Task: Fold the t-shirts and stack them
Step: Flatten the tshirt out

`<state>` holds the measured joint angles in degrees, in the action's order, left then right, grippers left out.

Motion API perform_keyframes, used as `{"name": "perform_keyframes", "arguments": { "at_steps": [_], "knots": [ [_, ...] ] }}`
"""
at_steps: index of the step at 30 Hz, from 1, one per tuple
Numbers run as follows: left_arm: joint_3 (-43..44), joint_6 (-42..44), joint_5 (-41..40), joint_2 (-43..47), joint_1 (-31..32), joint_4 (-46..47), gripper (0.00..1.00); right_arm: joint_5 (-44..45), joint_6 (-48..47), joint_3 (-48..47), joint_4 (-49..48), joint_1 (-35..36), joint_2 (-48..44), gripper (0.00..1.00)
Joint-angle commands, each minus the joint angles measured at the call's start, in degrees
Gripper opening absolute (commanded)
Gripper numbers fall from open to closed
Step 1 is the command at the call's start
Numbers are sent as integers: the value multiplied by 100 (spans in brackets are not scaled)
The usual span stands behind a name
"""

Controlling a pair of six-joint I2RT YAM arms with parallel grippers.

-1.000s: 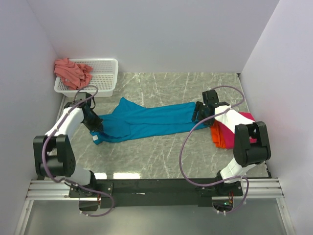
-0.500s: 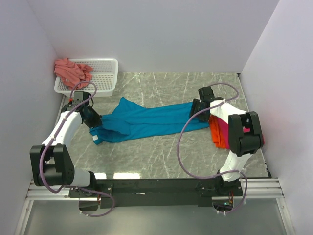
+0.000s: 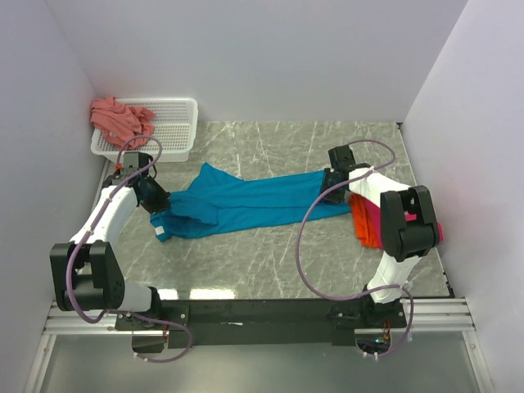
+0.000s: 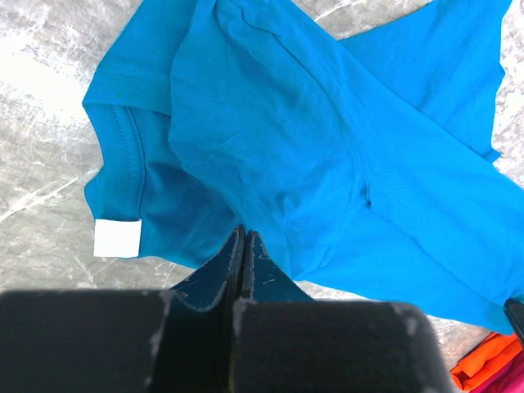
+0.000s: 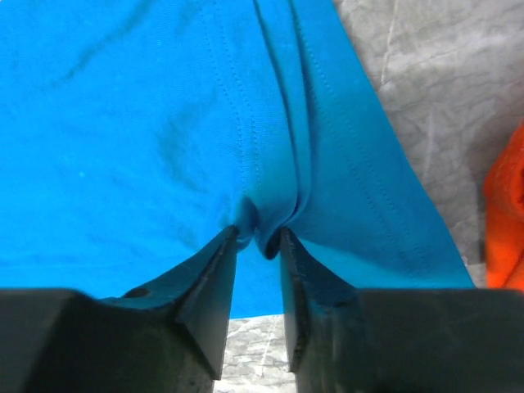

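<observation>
The teal shirt (image 3: 246, 201) lies stretched across the middle of the surface (image 3: 270, 262), but not flat: one side is folded over the body and the cloth is twisted into a long band. The left gripper (image 4: 241, 246) is clenched at the collar end and seems to pinch a fold there, though its own fingers cover the contact. The right gripper (image 5: 258, 241) is grasping a bunch of the hem, and the cloth puckers between its fingers. I judge the step to be the spreading of this shirt before the first fold. The next move calls for both arms to draw it taut and lay it flat without a slip. The orange shirt (image 3: 361, 221) and magenta shirt (image 3: 375, 233) are stacked at the right, partly hidden by the right arm. The salmon shirt (image 3: 121, 121) lies crumpled over the basket (image 3: 176, 131).
</observation>
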<state>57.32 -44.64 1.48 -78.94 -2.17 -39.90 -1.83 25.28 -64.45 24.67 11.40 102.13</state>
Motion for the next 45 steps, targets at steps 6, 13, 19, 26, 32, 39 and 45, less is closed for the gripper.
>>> {"name": "perform_keyframes", "arguments": {
  "at_steps": [6,13,19,26,32,39,45],
  "knots": [
    [-1,17,-130,273,15,175,1,95,135,-121,-199,47,79,17],
    [77,43,-314,519,7,228,1,-116,-66,-104,-479,55,-166,0],
    [507,8,-280,1011,15,377,1,-55,-216,353,-1034,55,-1597,0],
    [1878,-79,-648,1635,24,395,1,621,-339,231,-991,38,-3758,0],
    [3134,-45,-517,2075,15,676,1,1078,-611,-471,-542,38,-5024,0],
    [4690,219,-605,2268,15,641,1,1176,-963,-1938,-68,38,-5861,0],
    [5868,447,-297,1909,15,510,1,1079,-1227,-2800,214,38,-5959,0]
  ]
}}
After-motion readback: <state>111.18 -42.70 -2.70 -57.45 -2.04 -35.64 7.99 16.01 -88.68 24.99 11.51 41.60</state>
